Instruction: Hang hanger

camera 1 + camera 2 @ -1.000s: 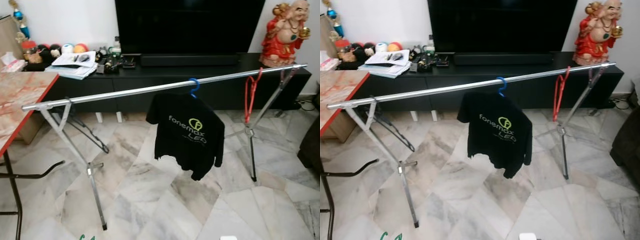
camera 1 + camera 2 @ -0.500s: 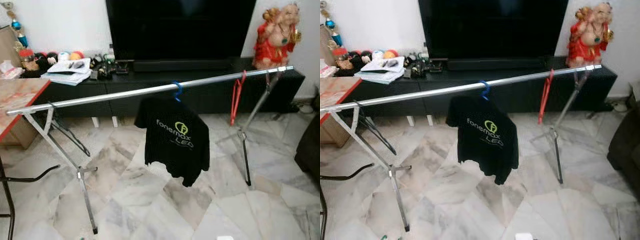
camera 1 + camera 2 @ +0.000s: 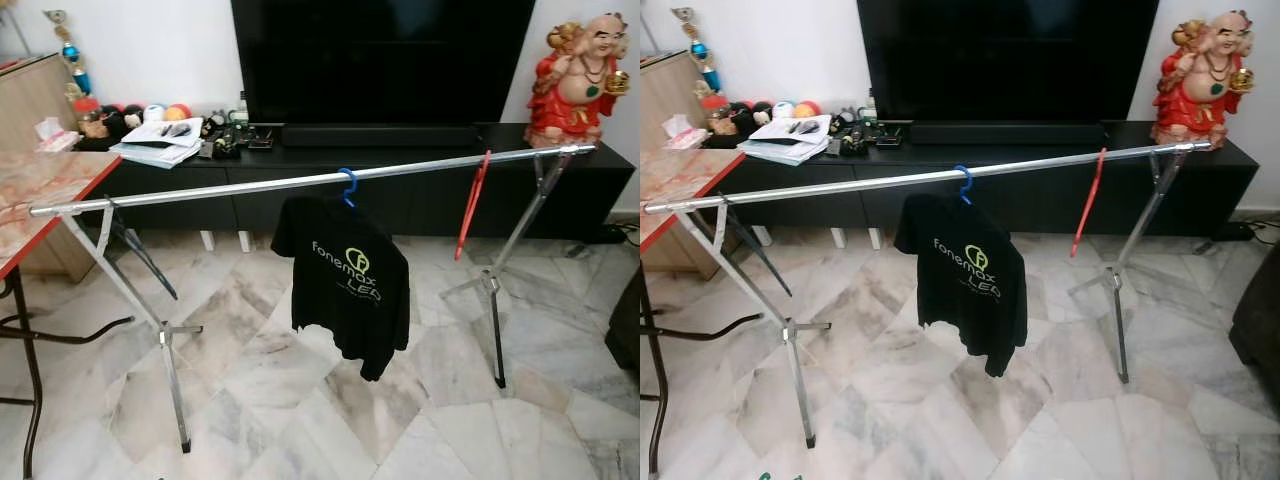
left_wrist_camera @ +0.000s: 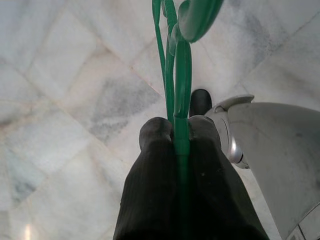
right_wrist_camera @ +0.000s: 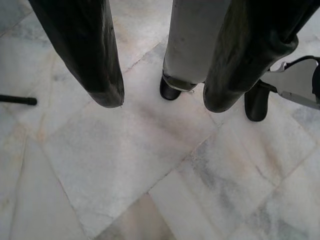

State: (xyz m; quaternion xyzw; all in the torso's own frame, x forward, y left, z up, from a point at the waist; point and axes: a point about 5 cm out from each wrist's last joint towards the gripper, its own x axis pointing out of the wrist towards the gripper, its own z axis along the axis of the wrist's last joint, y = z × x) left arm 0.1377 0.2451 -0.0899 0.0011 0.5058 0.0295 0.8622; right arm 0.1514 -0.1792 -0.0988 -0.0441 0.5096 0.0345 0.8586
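Marble floor (image 3: 300,400) stretches before a black TV console, with a long steel rail (image 3: 250,187) on crossed legs spanning the room. A black T-shirt (image 3: 345,285) and a red hanger (image 3: 470,205) hang from it. Low at the robot's side, the left end effector (image 4: 175,132) pinches the green hanger (image 4: 181,65); the right end effector (image 5: 162,100) hangs spread and empty. Lifted carelessly, the hook could snag the shirt or miss the rail.

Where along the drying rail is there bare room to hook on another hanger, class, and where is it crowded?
The rail is bare from its left end to the blue hanger with the black T-shirt. A shorter bare stretch lies between that and the red hanger. Beyond the red hanger, only a short bit remains. The left claw grips the green hanger.
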